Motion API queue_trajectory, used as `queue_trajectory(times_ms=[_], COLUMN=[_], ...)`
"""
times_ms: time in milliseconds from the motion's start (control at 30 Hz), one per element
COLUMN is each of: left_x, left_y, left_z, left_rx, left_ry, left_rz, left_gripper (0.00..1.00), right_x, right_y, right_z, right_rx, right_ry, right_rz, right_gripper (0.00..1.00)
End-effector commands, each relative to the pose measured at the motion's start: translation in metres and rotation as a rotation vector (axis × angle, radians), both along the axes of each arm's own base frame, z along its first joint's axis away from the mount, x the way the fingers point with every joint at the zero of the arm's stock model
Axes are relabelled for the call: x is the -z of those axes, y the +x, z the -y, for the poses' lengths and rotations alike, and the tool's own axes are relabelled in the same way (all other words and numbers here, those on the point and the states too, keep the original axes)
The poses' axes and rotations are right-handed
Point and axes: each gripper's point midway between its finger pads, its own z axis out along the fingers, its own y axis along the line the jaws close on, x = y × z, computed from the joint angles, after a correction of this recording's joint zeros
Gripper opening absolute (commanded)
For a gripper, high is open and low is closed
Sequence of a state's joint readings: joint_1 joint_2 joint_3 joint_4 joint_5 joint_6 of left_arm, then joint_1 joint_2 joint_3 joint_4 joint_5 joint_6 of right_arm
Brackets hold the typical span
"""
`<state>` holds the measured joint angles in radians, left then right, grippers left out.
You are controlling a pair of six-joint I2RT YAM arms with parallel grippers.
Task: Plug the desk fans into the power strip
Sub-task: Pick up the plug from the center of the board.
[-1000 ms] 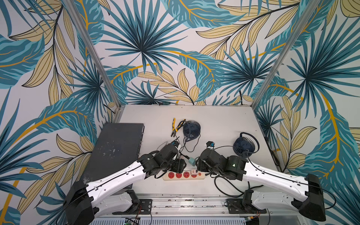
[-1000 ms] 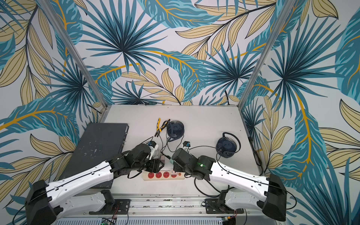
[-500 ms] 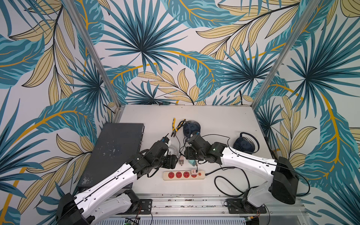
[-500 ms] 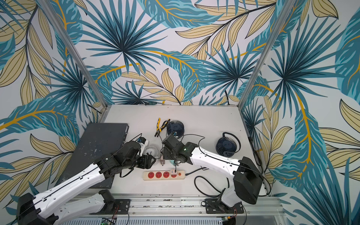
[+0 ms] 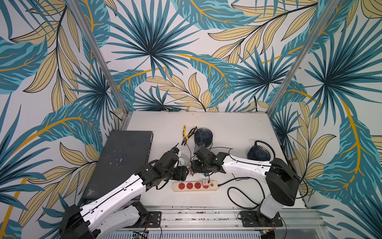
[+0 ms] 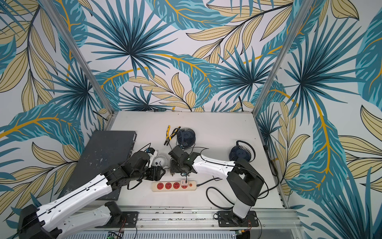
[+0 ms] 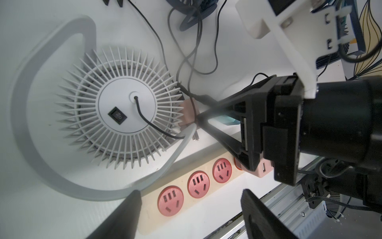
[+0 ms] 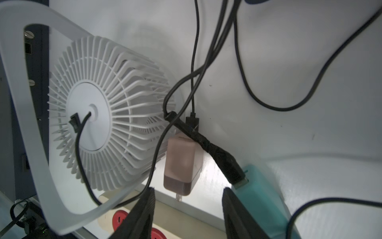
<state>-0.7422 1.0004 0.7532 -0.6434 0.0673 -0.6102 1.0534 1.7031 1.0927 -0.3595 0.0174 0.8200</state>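
Power strip (image 5: 195,185): laid flat and lengthwise near the front edge of the worktop (image 5: 227,128), seen in both top views (image 6: 174,186), just in front of the desk fan and between the two arms.
Sockets: three red sockets are seen unoccupied in the left wrist view; the fourth, at the cord end, is taken by a small pinkish-white adapter (image 7: 262,169).
Strip cord (image 5: 244,192): black, looped over the worktop toward the right arm's base.
Desk fan (image 5: 184,161): white, round-grilled, set in a pale loop stand; its back, with a black rocker switch and a black cable at the hub (image 7: 126,111), is turned upward.
Loose plug block (image 8: 180,165): brownish pink, lying on the worktop just beside the fan's grille, prongs pointed toward the strip and not inserted.
Teal block (image 8: 262,186): lying just beside the plug block, on the side away from the fan.
Left pincer (image 7: 190,193): spread wide above the strip's free sockets; nothing is held.
Right pincer (image 8: 188,189): jaws partly apart, with the prong end of the plug block seen between the tips; no contact with it can be made out.
Dark blue fans: one (image 5: 203,136) behind the arms, one (image 5: 259,153) to the right, well apart from the strip.
Pliers (image 5: 187,134): yellow-handled, beside the rear blue fan.
Dark slab (image 5: 124,161): laid on the worktop's left side, under the left arm.
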Motion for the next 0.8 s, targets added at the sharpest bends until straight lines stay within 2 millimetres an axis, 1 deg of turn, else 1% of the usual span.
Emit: queue_trajectory(times_ms=[0,100,333,433,567,600,633,667,700,767], left_x=[-0.004,-0.002,0.002,0.001,0.001,0.001,0.001,0.001,-0.001,-0.005], left_y=[0.001,0.000,0.001,0.001,0.001,0.001,0.001,0.001,0.001,0.002], left_z=[-0.001,-0.001,0.001,0.001,0.001,0.001,0.001,0.002,0.001,-0.001], left_rx=[-0.012,-0.012,-0.004,-0.007,-0.008,-0.007,-0.008,-0.007,-0.010,-0.021], left_ry=[-0.015,-0.013,-0.011,-0.013,-0.016,-0.015,-0.017,-0.018,-0.019,-0.022], left_rz=[0.008,0.002,-0.008,-0.006,-0.005,-0.005,-0.005,-0.004,-0.001,0.012], left_gripper=[0.79,0.79,0.79,0.80,0.80,0.80,0.80,0.79,0.79,0.79], right_x=[0.015,0.016,0.028,0.036,0.038,0.039,0.041,0.044,0.045,0.038], right_y=[-0.009,-0.010,-0.012,-0.010,0.000,0.002,0.004,0.005,0.005,0.004], right_z=[0.005,-0.003,-0.011,-0.013,-0.015,-0.014,-0.013,-0.012,-0.010,-0.003], right_rx=[-0.009,-0.031,-0.057,-0.068,-0.047,-0.041,-0.037,-0.036,-0.037,-0.022], right_ry=[-0.021,-0.020,-0.047,-0.078,-0.107,-0.111,-0.119,-0.133,-0.152,-0.155], right_rz=[-0.032,-0.039,-0.057,-0.058,-0.028,-0.015,-0.008,-0.007,-0.007,0.006], right_gripper=[0.54,0.54,0.54,0.50,0.49,0.47,0.40,0.34,0.24,0.17])
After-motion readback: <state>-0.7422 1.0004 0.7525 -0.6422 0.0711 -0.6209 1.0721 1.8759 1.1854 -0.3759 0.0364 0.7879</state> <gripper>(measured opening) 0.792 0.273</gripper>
